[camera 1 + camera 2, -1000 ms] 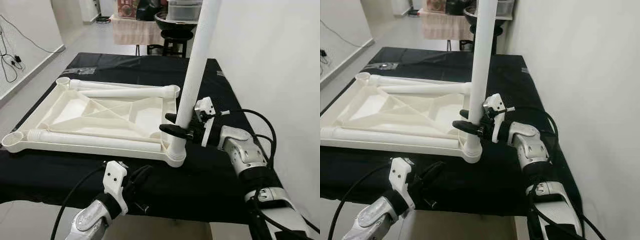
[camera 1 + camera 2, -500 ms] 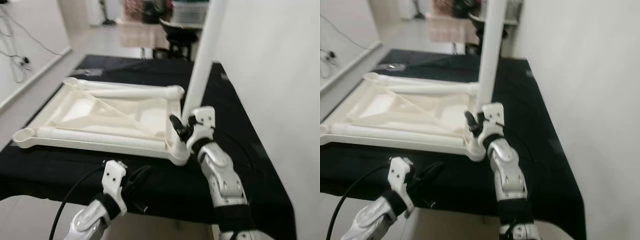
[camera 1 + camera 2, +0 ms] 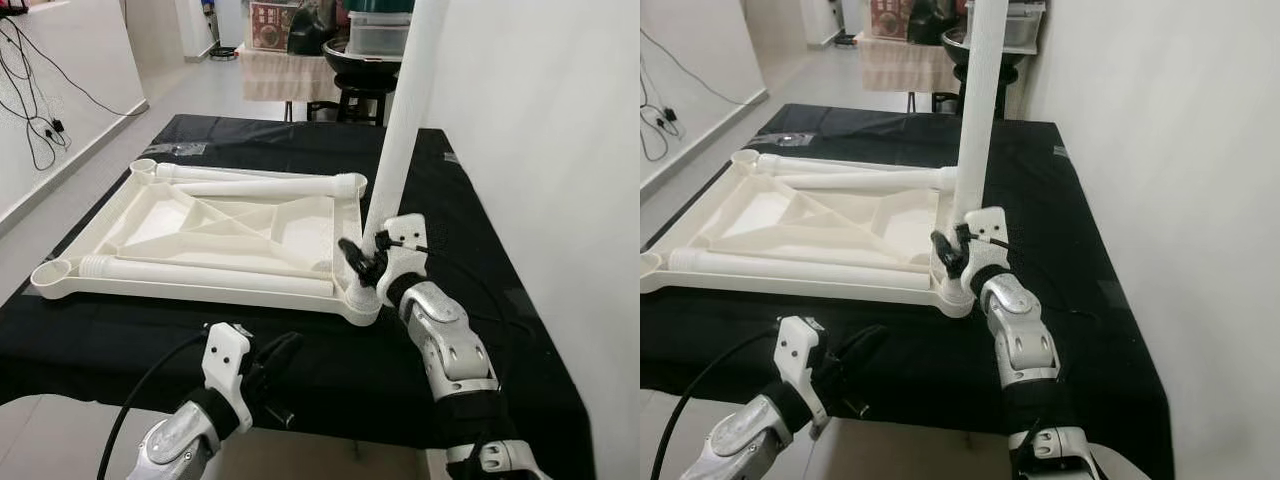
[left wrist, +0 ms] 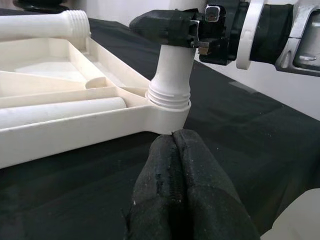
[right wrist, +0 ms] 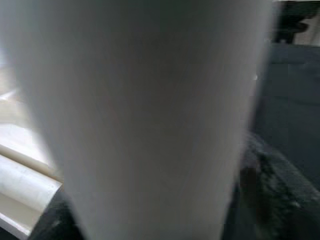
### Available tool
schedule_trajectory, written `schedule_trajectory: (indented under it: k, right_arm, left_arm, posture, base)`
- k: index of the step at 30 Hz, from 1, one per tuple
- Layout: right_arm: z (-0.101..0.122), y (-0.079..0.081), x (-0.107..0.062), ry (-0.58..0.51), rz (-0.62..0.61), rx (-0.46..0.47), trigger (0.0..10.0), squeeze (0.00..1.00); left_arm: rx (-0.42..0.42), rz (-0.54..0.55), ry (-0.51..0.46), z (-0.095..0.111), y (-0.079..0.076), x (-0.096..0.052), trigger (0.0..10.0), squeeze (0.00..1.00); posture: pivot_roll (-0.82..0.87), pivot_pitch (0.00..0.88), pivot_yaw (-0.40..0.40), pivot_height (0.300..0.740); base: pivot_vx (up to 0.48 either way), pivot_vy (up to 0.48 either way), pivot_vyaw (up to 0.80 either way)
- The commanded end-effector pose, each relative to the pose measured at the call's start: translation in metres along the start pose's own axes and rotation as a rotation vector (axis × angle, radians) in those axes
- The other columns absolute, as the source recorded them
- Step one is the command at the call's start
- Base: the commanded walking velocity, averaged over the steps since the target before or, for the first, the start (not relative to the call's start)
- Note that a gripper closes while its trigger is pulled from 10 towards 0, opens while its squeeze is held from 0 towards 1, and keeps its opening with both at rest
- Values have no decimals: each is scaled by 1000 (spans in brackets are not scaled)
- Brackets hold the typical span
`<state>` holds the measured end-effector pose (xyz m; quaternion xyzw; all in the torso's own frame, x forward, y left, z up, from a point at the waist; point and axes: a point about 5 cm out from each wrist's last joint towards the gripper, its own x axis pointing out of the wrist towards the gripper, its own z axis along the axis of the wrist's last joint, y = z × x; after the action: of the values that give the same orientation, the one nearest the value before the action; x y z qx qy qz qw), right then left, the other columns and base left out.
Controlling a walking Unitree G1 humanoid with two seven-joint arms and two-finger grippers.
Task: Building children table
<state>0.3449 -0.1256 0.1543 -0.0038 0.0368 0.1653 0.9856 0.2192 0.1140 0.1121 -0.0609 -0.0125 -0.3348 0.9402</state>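
Head views: sharper than the blurred frame half a second ago, right tool (image 3: pixel 362 262) still clamped low on the upright leg (image 3: pixel 398 135), just above the near right corner socket of the upturned white tabletop (image 3: pixel 212 222) on the black-draped surface (image 3: pixel 470 230); forearm swung from beside the leg a second ago to nearer the robot. Left wrist: left tool (image 4: pixel 174 165) pressed together, short of that socket, touching nothing. Right wrist: blurred white leg (image 5: pixel 140 115) close up. No readable writing.

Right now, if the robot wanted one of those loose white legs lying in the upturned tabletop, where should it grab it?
Probably mid-shaft on the near leg, coming from above: it lies flat, round and slim, with the tabletop rim blocking a sideways approach.
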Motion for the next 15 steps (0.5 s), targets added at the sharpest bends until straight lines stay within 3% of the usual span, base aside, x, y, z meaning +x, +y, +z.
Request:
schedule_trajectory:
  k: [1,3,4,6,7,8,13,15]
  right_arm:
    - [12,-3,6,-40,69,10,10000,1000]
    - [28,-10,9,-121,176,-6,10000,1000]
    - [34,-13,10,-146,241,5,10000,827]
    - [37,-14,10,-161,278,15,10000,827]
    - [40,-15,10,-168,333,8,10000,0]
    - [40,-15,10,-168,333,8,10000,0]
    - [34,-8,6,-105,628,-74,10000,0]
    - [33,-8,6,-95,662,-84,10000,0]
  left_arm:
    - [-5,2,8,-1,0,1,10000,0]
    - [-7,2,7,-1,0,2,10000,0]
    - [-7,2,5,-1,0,2,10000,0]
    - [-7,3,5,-1,0,2,10000,0]
    - [-7,4,4,-1,0,2,10000,0]
    - [-7,4,4,-1,0,2,10000,0]
    - [-4,6,3,-1,-1,3,10000,0]
    - [-4,6,3,-1,-1,2,10000,0]
  posture:
    - [56,33,-53,740]
    - [60,32,-54,740]
    - [60,32,-54,740]
    - [60,30,-56,740]
    - [60,30,-57,740]
    - [60,30,-57,740]
    - [70,28,-60,740]
    - [70,28,-60,740]
  base:
    - [0,0,0]
    - [0,0,0]
    - [0,0,0]
    - [0,0,0]
    - [0,0,0]
    - [0,0,0]
    - [0,0,0]
    - [0,0,0]
